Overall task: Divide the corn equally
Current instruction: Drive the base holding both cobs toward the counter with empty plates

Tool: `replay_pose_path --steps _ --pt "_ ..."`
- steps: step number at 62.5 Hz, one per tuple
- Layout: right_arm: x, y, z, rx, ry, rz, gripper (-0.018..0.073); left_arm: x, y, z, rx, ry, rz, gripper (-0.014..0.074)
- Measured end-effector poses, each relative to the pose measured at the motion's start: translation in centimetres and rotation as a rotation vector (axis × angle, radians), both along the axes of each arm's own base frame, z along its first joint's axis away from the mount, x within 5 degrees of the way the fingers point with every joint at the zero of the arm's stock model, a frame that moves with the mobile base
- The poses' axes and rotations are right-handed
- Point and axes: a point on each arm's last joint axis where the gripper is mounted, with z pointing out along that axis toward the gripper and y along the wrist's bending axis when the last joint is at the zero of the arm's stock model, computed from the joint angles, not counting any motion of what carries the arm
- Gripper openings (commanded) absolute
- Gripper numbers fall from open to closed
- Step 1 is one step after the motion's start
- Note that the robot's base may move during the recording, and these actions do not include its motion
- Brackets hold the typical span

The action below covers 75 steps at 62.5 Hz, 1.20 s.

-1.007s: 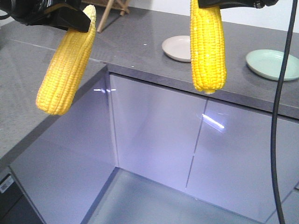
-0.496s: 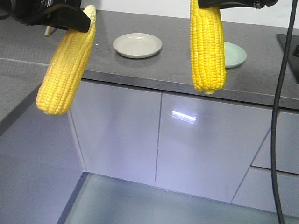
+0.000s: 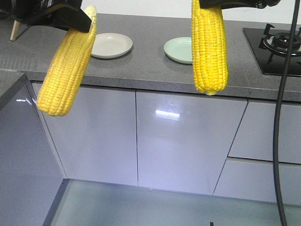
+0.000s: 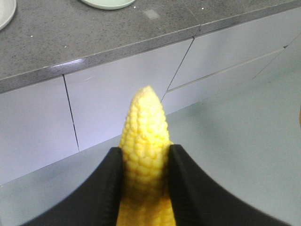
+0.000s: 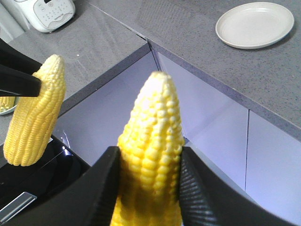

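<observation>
Hanging in front of the grey counter (image 3: 150, 70), both cobs were off any surface. The left gripper (image 4: 146, 157) had its black jaws clamped on the tapered end of the left cob (image 3: 66, 70), which slanted downward. The right gripper (image 5: 148, 162) was clamped likewise on the right cob (image 3: 209, 47), which hung nearly plumb. Neither the beige plate (image 3: 111, 45) nor the pale green plate (image 3: 178, 51) held any corn. The step in hand looked like carrying one cob to each plate. Doing it well would mean lifting the low butt ends clear of the counter edge before reaching in, and moving smoothly so the long cobs did not swing. Each should be laid on its side within a rim, and the jaws parted only once it rested, since a round cob may roll.
</observation>
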Motion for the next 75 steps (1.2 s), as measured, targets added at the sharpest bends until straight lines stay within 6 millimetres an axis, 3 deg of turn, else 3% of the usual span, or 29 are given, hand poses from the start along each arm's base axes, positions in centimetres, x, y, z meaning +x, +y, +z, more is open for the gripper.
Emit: replay_pose_path --steps 75 --pt "-0.01 0.00 0.00 0.000 0.001 0.001 0.0026 -0.10 0.03 0.09 -0.001 -0.003 0.000 -0.0006"
